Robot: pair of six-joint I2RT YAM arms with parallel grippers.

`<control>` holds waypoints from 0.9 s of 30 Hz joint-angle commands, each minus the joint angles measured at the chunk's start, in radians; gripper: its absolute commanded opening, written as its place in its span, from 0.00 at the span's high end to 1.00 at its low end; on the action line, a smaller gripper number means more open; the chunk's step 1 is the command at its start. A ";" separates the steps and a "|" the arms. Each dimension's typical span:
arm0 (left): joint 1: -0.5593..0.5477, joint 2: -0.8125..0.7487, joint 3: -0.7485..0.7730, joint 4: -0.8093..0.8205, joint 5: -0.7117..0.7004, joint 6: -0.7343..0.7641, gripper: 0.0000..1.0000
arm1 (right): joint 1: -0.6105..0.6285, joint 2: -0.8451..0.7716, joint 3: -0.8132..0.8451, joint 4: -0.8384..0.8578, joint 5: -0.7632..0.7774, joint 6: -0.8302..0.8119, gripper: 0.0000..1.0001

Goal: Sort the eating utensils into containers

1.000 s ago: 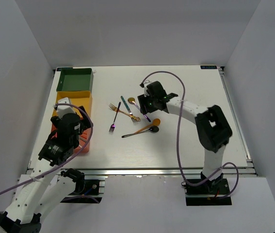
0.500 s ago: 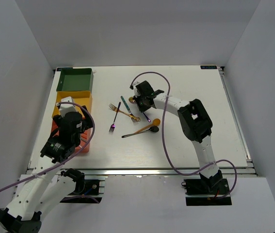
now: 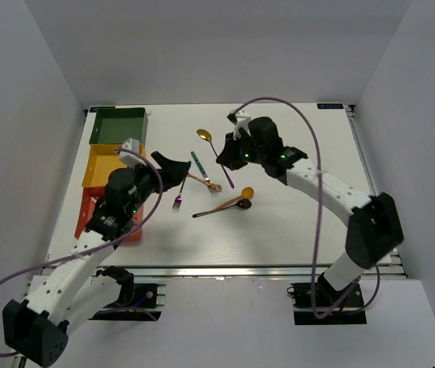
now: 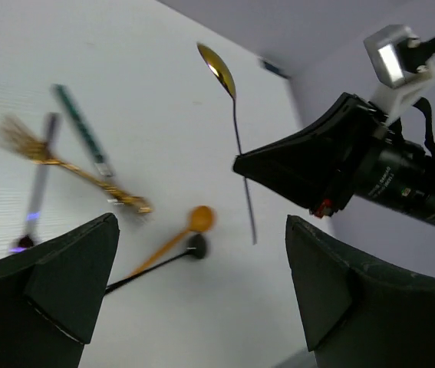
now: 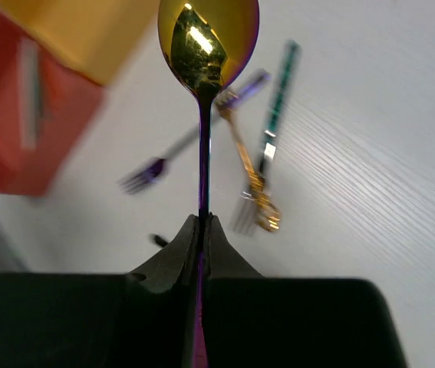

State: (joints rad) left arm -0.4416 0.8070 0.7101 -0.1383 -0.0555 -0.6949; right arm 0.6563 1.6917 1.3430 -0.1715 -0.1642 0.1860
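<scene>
My right gripper (image 3: 231, 159) (image 5: 204, 222) is shut on the purple handle of a gold-bowled spoon (image 5: 205, 38) (image 3: 204, 136) (image 4: 218, 66), held above the table. Under it lie a purple fork (image 3: 179, 189) (image 5: 149, 172), a gold fork (image 3: 195, 178) (image 5: 249, 184), a teal utensil (image 3: 199, 165) (image 5: 278, 100), an orange spoon (image 3: 233, 200) (image 4: 180, 230) and a black spoon (image 3: 225, 208). At the left stand the dark green tray (image 3: 117, 126), the yellow tray (image 3: 103, 170) and the orange-red tray (image 3: 87, 220) (image 5: 18, 146). My left gripper (image 3: 166, 170) (image 4: 202, 307) hangs open over the table.
White walls close in the table on three sides. A pale utensil (image 5: 29, 92) lies in the orange-red tray. The right arm's purple cable (image 3: 309, 123) arcs over the right half of the table. The two arm bases sit at the near edge.
My right gripper has shut on the gold-bowled spoon and lifted it off the table. My left arm has swung from over the trays toward the utensils, still open.
</scene>
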 commanded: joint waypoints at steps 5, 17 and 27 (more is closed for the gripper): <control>-0.005 0.161 -0.100 0.599 0.364 -0.321 0.02 | 0.049 -0.294 -0.261 0.371 -0.417 0.285 1.00; -0.016 0.166 -0.143 0.653 0.392 -0.331 0.34 | 0.158 -0.369 -0.263 0.360 -0.370 0.305 1.00; -0.014 0.175 -0.020 0.311 0.231 -0.215 1.00 | 0.181 -0.340 -0.260 0.305 -0.164 0.279 0.85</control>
State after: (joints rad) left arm -0.4606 0.9936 0.6201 0.3653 0.2970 -0.9897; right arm 0.8402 1.3701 1.0512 0.1116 -0.4122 0.4667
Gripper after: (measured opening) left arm 0.131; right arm 0.114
